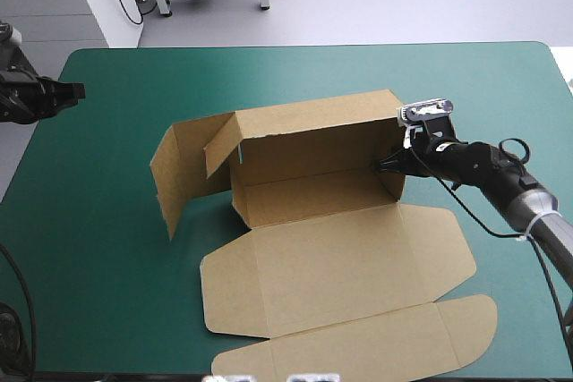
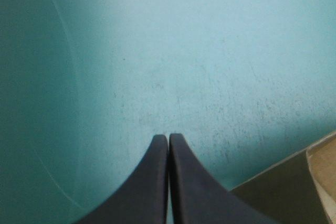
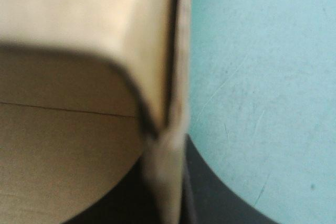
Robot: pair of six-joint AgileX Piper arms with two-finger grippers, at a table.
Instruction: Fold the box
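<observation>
Teal-green cover [image 1: 98, 239] bears the box [image 1: 331, 257], right hand [image 1: 379, 167] seemingly gripping it.

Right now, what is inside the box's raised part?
Only bare brown board shows inside the box; the right pincer is shut on its right wall. Whatever lies behind the angled left flap is covered.

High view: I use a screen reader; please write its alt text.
A half-folded brown box sits on the teal-green cover, back and side walls raised, lid flat toward the camera. The right gripper pinches its right wall; the left gripper hovers near the table's left edge.
</observation>
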